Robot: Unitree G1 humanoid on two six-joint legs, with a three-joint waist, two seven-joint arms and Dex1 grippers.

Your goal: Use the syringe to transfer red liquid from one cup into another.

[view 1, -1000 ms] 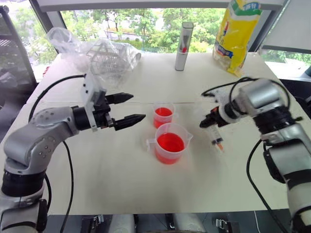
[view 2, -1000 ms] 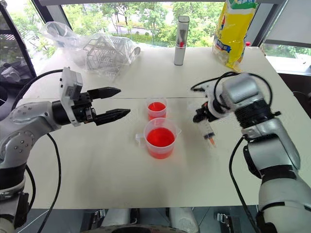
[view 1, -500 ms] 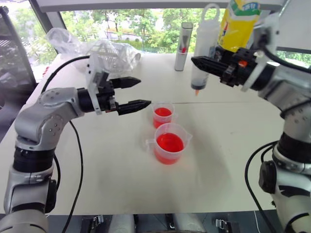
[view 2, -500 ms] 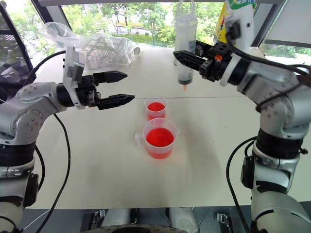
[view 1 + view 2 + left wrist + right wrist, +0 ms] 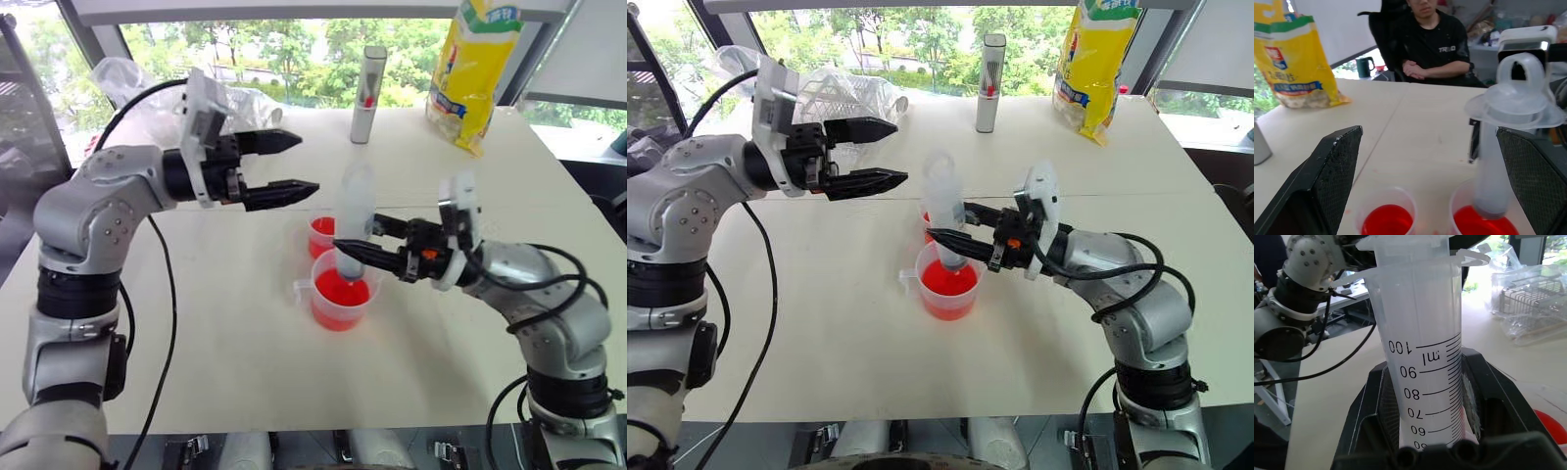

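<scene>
While syringe [image 5: 353, 220] is above cup [image 5: 338, 299]

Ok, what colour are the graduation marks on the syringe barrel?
Black, printed on the clear barrel of the syringe; clearest in the right wrist view.

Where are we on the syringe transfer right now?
Done: the right gripper is shut on the syringe, held upright with its lower end above the handled measuring cup of red liquid. In hand: the draw; the plunger looks fully in. The left gripper is open near its top. Left: draw liquid, empty it into the small cup.
</scene>
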